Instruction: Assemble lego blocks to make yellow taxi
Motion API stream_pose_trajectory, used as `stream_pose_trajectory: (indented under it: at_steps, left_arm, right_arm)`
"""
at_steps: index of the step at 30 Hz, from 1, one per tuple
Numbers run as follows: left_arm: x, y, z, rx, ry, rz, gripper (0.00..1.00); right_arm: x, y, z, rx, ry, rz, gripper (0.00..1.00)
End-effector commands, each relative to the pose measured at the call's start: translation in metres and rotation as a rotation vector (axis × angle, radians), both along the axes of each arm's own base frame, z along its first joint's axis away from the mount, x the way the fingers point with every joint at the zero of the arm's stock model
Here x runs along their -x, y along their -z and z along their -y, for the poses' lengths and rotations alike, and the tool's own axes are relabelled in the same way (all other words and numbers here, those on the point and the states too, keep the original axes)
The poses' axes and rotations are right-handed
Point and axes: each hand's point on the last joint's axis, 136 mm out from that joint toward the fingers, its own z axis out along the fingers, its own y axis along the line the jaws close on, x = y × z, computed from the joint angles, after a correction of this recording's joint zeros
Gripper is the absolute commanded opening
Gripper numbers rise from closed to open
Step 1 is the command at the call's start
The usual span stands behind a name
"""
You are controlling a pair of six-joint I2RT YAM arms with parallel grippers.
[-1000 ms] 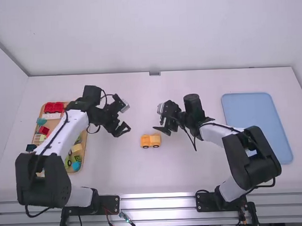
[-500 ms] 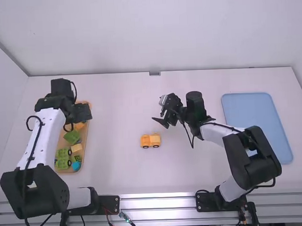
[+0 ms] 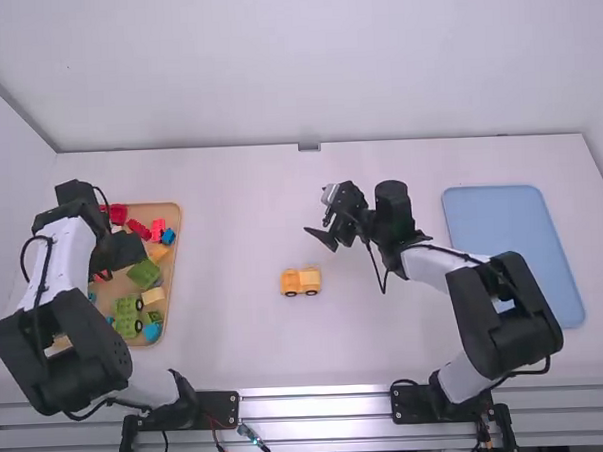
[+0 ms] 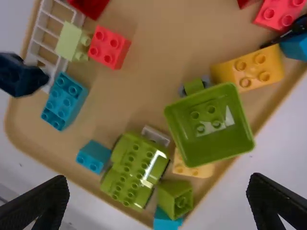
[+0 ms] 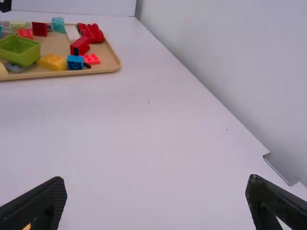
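So, the yellow wheeled toy [image 3: 301,281] stands upright on its wheels on the white table [image 3: 236,339], between the two arms — nearer the right tool [image 3: 317,215], which is just beyond it and not touching it. That right tool has its fingers spread wide apart. Over on the left, the other arm's left tool [image 3: 120,252] is above the wooden tray [image 3: 177,223], its fingers apart too. Inside the tray, the left wrist view shows an open-topped green block [image 4: 208,127] beside a yellow brick [image 4: 249,68], a green wheeled piece [image 4: 127,175] near a small blue brick [image 4: 93,156], and a red brick [image 4: 110,48] touching or close to a pale green block [image 4: 71,40] — I can't tell which. A flat blue tray [image 3: 513,252] lies well apart, on the right side of the table.
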Motion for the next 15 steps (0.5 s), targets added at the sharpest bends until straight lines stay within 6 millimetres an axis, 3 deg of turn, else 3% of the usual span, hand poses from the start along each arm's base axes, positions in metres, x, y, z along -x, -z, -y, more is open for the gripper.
stream_pose_trajectory:
  at_steps: [1, 3, 5, 8, 15]
  left_arm:
    - [-0.002, 0.001, 0.0, -0.038, 0.223, -0.064, 0.99]
    - [-0.005, 0.002, 0.005, -0.022, 0.302, -0.066, 0.99]
    - [-0.008, 0.007, 0.036, 0.078, 0.726, -0.078, 0.99]
    - [-0.001, 0.01, 0.056, 0.118, 1.099, -0.102, 0.99]
    - [0.014, 0.028, 0.064, 0.117, 1.385, -0.168, 1.0]
  right_arm:
    - [-0.007, -0.008, 0.005, -0.011, 0.02, -0.006, 0.99]
    - [-0.009, -0.008, 0.006, -0.01, 0.024, -0.014, 0.99]
    - [-0.014, -0.01, 0.011, -0.032, 0.053, -0.068, 0.99]
    - [-0.019, -0.015, 0.013, -0.047, 0.067, -0.083, 0.99]
    - [-0.021, -0.027, 0.007, -0.062, 0.039, -0.06, 0.99]
